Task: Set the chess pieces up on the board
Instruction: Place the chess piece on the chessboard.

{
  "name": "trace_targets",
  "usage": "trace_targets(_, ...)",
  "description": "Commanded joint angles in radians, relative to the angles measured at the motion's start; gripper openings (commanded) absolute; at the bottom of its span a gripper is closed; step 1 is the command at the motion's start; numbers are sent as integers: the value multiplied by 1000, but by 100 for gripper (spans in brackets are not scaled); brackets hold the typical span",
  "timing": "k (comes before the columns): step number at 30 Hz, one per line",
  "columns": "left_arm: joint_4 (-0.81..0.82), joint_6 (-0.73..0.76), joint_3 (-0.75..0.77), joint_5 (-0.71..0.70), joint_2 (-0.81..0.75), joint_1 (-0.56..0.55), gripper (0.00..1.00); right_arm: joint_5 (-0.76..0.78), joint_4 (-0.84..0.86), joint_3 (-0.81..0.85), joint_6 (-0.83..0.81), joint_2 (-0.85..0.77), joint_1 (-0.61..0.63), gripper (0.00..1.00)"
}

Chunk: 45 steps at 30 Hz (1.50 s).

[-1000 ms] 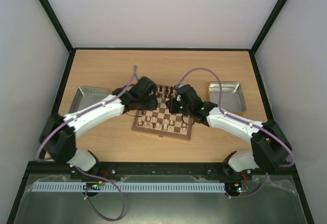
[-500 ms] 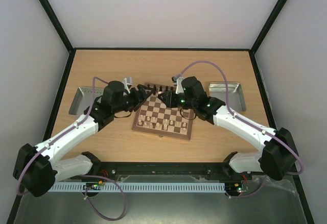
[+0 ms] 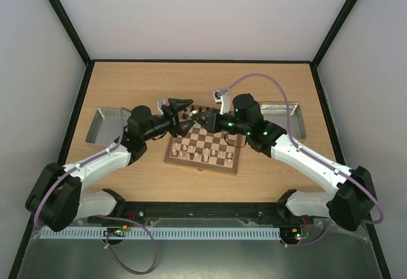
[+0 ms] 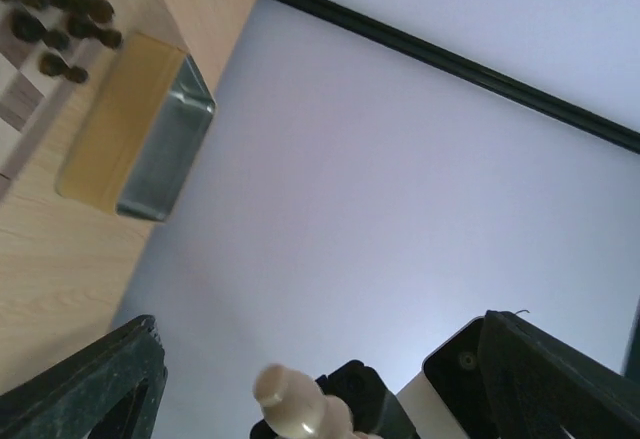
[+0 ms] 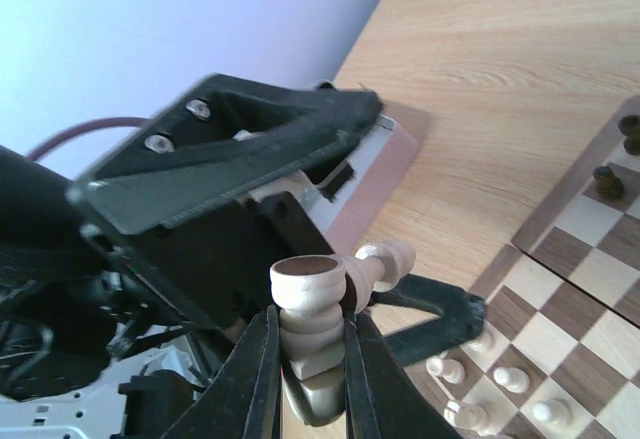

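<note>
The board (image 3: 202, 167) lies mid-table, with dark pieces (image 3: 205, 110) on its far rows and pale pieces (image 3: 197, 154) on its near rows. My right gripper (image 5: 310, 317) is shut on a pale cream piece (image 5: 308, 289) with a cup-shaped top. It faces the left gripper (image 3: 189, 114) tip to tip above the board's far-left corner. The left gripper's fingers (image 5: 230, 129) are wide apart. A second pale piece (image 5: 385, 262) with a round head sticks out sideways between them. It also shows in the left wrist view (image 4: 290, 404). I cannot tell what holds it.
A grey metal tray (image 3: 105, 123) sits left of the board and another tray (image 3: 283, 119) sits right of it. The right one also shows in the left wrist view (image 4: 165, 149). Pale pawns (image 5: 470, 379) and dark pieces (image 5: 610, 179) stand below the grippers. Black-framed walls enclose the table.
The left arm pulled back left off the board, then came in again toward its far-left corner with the jaws open. The right gripper rose from the board and now meets it.
</note>
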Motion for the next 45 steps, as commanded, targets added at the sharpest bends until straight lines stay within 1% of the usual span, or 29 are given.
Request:
trace_targets(1, 213, -207, -30, 47, 31, -1, 83, -33, 85, -14, 8, -36, -4, 9)
trace_targets(7, 258, -269, -61, 12, 33, -2, 63, -58, 117, -25, 17, -46, -4, 9)
trace_targets(15, 313, -309, -65, 12, 48, -4, 41, -78, 122, -35, 16, -53, -4, 10)
trace_targets(22, 290, -269, -52, -10, 44, -4, 17, -84, 94, -48, 1, -63, -4, 10)
trace_targets(25, 234, -207, -32, -24, 33, -2, 11, -73, 62, -53, -14, -72, -5, 10)
trace_targets(28, 135, -98, -11, -53, 11, 6, 9, -53, 1, -53, -39, -84, -4, 10)
trace_targets(31, 21, 59, 3, -89, -22, 26, 9, -8, -93, -51, -84, -96, -4, 10)
trace_targets(34, -175, 322, 31, -148, -68, 39, 9, 110, -209, -40, -106, -93, -4, 10)
trace_targets(36, -343, 509, 81, -216, -96, 38, 9, 216, -296, -25, -106, -74, -5, 10)
trace_targets(37, -403, 595, 97, -247, -106, 36, 9, 278, -338, -15, -104, -55, -5, 10)
trace_targets(39, -505, 725, 109, -311, -126, 34, 9, 375, -410, 5, -110, -6, -8, 9)
trace_targets(42, -588, 863, 107, -361, -140, 34, 10, 470, -478, 27, -108, 83, -19, 9)
trace_targets(45, -612, 941, 94, -352, -138, 34, 10, 537, -494, 36, -112, 172, -27, 9)
